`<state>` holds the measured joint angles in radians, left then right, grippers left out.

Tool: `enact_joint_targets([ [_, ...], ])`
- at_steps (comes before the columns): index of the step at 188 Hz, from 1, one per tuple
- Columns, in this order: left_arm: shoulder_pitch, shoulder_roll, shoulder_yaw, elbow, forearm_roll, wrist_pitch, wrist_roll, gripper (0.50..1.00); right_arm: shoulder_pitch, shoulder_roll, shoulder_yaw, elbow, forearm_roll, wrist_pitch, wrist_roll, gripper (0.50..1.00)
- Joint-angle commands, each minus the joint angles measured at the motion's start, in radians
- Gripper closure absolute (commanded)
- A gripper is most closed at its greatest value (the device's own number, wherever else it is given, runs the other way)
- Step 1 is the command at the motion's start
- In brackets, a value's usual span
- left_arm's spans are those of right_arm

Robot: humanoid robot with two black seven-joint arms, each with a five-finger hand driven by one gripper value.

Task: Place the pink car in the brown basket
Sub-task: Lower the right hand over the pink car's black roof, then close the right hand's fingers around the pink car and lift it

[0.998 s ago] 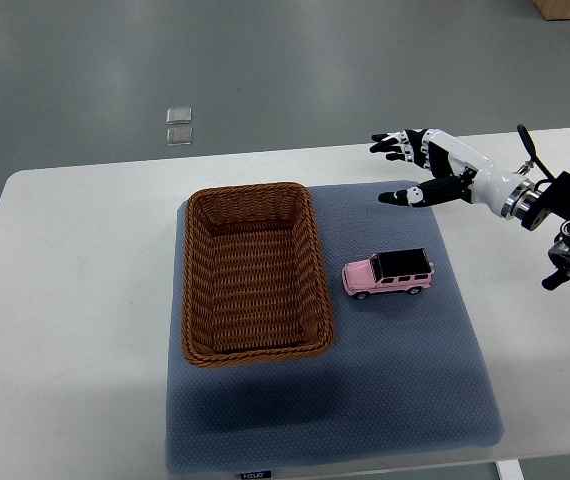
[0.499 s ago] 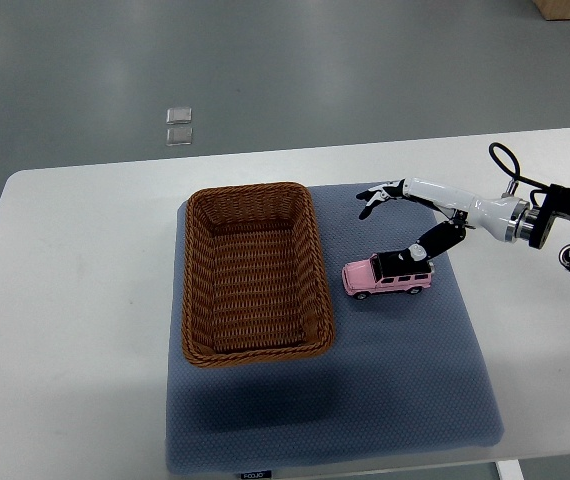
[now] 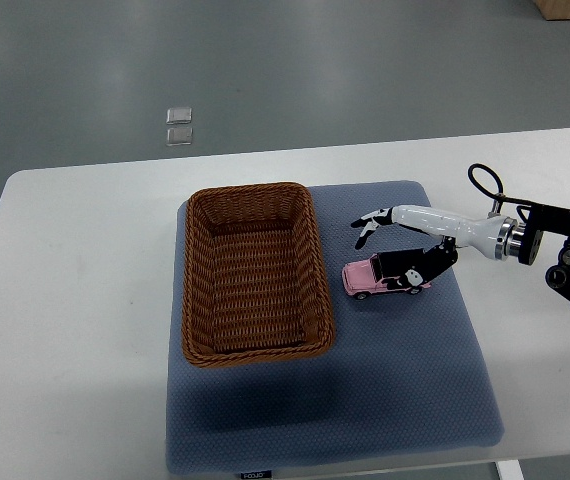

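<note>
Pink car (image 3: 386,276) sitting on the blue-grey mat (image 3: 405,400), just right of the brown basket (image 3: 253,272), nose pointing at the basket wall. Right hand (image 3: 397,245) reaching in from the right edge, fingers (image 3: 369,222) spread wide above the far side of the car, thumb down against the black roof and near side. Not closed on anything, so no real grip as far as can be told. Left arm nowhere in shot.

For doing this step well, probably: bring the fingers down over the far side so the body gets pinched across its width between thumb and fingers, not just tapped on the roof. Wheels could mean rolling toward the basket if pushed lengthwise, so squeeze from both sides at once. Close gently, hard little body could squirt out. Then lift straight up, high enough to clear the wicker rim, carry left over the open middle of the basket, and lower before letting go rather than dropping. White counter (image 3: 75,300) otherwise bare around the mat, nothing in the way.
</note>
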<state>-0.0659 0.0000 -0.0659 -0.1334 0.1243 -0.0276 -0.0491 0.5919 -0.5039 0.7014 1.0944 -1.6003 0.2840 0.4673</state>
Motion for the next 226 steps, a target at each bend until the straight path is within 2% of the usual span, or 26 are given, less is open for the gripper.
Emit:
enact_joint_targets([
  [1,0.0,0.0,0.0,0.0,0.0,0.0,0.0,0.5,-0.004,0.002,-0.01,-0.01,-0.006,-0.011,-0.001,0.591],
  [68,0.0,0.0,0.0,0.0,0.0,0.0,0.002,0.5,-0.004,-0.012,-0.031,-0.014,-0.036,-0.025,-0.001,0.607],
  [119,0.0,0.0,0.0,0.0,0.0,0.0,0.0,0.5,-0.009,-0.012,-0.04,-0.022,-0.066,-0.032,-0.001,0.673],
  [134,0.0,0.0,0.0,0.0,0.0,0.0,0.002,0.5,-0.011,-0.012,-0.045,-0.025,-0.073,-0.045,-0.002,0.74],
  [140,0.0,0.0,-0.002,0.0,0.0,0.0,0.002,0.5,-0.012,-0.012,-0.049,-0.025,-0.075,-0.048,-0.004,0.752],
  [159,0.0,0.0,-0.002,0.0,0.0,0.0,0.0,0.5,-0.011,-0.012,-0.06,-0.031,-0.084,-0.054,-0.007,0.893],
  [177,0.0,0.0,-0.002,0.0,0.0,0.0,0.002,0.5,-0.011,-0.012,-0.062,-0.033,-0.095,-0.054,-0.015,0.999],
  [226,0.0,0.0,-0.002,0.0,0.0,0.0,0.0,0.5,-0.009,-0.013,-0.059,-0.042,-0.101,-0.071,-0.016,1.0],
])
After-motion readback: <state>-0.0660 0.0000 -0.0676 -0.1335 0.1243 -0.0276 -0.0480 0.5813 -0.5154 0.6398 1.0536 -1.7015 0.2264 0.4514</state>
